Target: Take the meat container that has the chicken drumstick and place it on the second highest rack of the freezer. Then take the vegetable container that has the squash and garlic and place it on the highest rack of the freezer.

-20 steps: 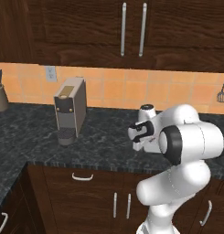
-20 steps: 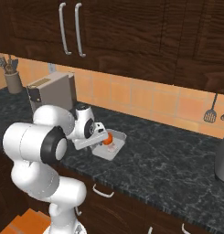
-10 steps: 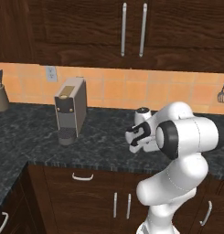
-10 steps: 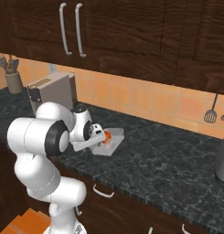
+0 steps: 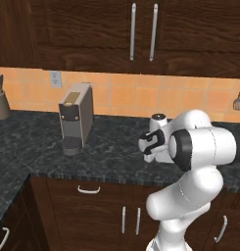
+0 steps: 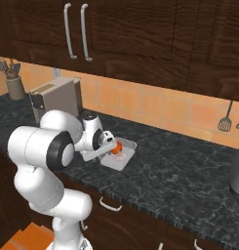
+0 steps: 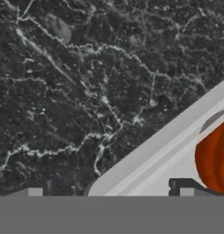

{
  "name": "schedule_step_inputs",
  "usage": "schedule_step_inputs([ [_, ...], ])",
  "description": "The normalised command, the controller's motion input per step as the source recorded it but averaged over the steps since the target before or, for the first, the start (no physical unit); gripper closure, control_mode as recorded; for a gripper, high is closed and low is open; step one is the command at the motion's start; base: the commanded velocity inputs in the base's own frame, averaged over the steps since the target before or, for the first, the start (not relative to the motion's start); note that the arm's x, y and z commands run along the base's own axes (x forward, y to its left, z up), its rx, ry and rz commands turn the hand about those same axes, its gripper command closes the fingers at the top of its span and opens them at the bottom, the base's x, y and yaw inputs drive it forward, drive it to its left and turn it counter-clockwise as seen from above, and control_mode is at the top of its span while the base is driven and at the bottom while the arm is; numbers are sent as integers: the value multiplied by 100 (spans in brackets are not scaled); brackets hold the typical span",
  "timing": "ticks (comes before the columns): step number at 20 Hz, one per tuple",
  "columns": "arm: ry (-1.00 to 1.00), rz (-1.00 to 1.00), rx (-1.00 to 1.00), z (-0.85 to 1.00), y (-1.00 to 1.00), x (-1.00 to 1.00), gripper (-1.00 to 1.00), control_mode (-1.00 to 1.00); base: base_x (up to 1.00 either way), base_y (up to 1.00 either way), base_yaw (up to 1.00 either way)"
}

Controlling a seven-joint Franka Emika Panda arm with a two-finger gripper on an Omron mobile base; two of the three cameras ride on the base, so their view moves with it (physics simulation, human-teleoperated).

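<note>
Hovering low over a dark marbled counter, the white arm's gripper hangs with its two dark finger tips set wide apart and nothing between them. One tip stands over the bare stone, the other over the near corner of the vegetable container, a shallow grey tray whose rim cuts across the lower right of the hand view. The squash, a ribbed orange-red ball, sits inside the tray just beside that tip.

From the right base view the tray lies on the counter about midway between its front edge and the wall, just right of the robot's wrist, with the squash at its left end and a small pale piece, likely the garlic, beside it.

A grey-fronted coffee machine stands upright on the counter to the left, against the orange tiled wall. Dark wooden cabinets with long bar handles hang above.
</note>
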Motion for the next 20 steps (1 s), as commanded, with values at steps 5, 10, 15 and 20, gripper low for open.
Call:
schedule_step_inputs([
  [5, 2, 14, 0, -37, -27, 0, -100, -100, 0, 0, 0],
  [10, 3, 7, 0, -67, -9, -1, 100, -100, 0, 0, 0],
  [15, 0, 7, 0, -62, -1, 0, 100, -100, 0, 0, 0],
  [20, -10, 1, 1, -10, -1, -24, 100, -100, 0, 0, 0],
])
